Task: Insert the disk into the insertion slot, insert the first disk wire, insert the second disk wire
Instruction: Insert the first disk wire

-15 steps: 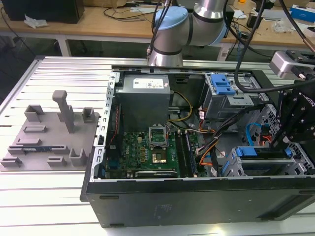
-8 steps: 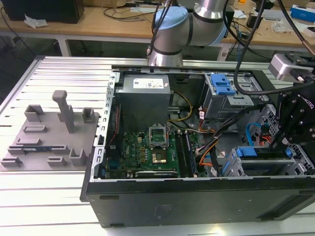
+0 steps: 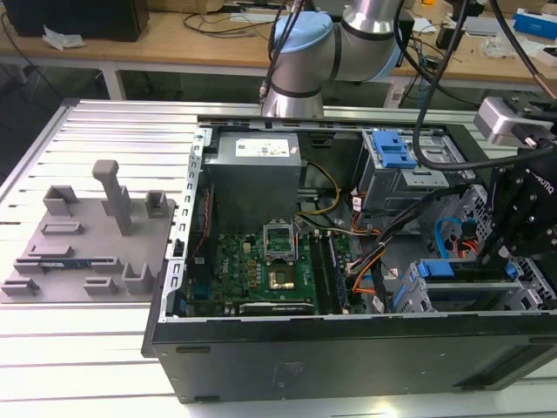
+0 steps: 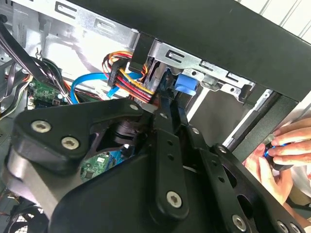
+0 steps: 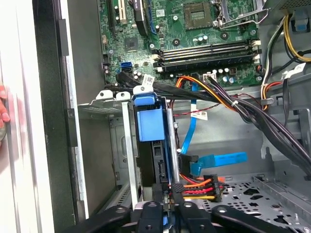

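My gripper (image 5: 167, 196) is low inside the case (image 5: 48, 121), at the near end of the disk (image 5: 158, 155).
Clamped or loose, I cannot tell. The disk stands on edge in its blue carrier, between the grey rails of the slot (image 5: 127, 155). Red-orange wire (image 5: 197, 186) just beside me, blue cable (image 5: 218, 160) near it. A person's hand (image 4: 286, 150) is outside the case wall.

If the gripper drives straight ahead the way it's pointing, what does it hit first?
Likely the disk, seated in the insertion slot: the gripper lines up with its near end. The first disk wire sits just beside that line; depth unclear.
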